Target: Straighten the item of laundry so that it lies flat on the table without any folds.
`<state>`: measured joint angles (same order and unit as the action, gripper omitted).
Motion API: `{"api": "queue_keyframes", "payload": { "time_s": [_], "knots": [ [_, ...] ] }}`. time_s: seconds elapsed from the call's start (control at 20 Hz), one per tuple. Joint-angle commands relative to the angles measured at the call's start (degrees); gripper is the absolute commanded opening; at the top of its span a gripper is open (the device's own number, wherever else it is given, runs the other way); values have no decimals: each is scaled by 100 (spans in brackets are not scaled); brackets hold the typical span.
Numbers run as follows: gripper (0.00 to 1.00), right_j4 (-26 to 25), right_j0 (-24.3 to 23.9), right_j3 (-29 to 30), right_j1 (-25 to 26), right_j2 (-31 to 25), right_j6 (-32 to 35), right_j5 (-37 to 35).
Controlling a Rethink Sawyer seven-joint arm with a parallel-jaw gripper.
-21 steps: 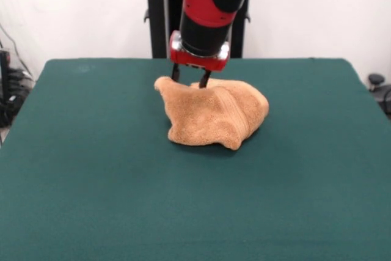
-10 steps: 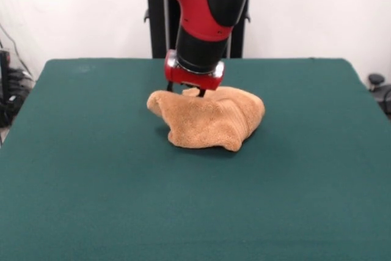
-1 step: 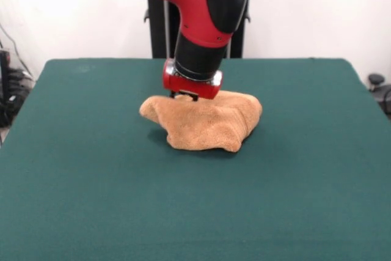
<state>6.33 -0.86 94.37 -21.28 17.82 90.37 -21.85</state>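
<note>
Towel sits bunched in a lump mid-counter, w/ folds all over. Pincer is pressed down into the lump's top, at its far side; most of the cloth lies below and in front of it. Tips buried in cloth, so can't tell if it's gripping.

Bright, even light; soft shadow under towel

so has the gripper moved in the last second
Yes. The gripper has shifted toward the picture's left and lower against the black pedestal behind it, sinking into the towel, whose left corner has stretched left over the table.
</note>
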Motion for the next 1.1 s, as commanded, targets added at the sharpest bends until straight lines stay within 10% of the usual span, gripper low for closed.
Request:
{"api": "queue_keyframes", "payload": {
  "time_s": [0.05, 0.6, 1.1],
  "knots": [
    [0, 377, 139, 265, 245, -595, 1643, 791],
    [0, 493, 114, 402, 291, -615, 1720, 1117],
    [0, 787, 566, -93, -179, -58, 1785, -1750]
  ]
}}
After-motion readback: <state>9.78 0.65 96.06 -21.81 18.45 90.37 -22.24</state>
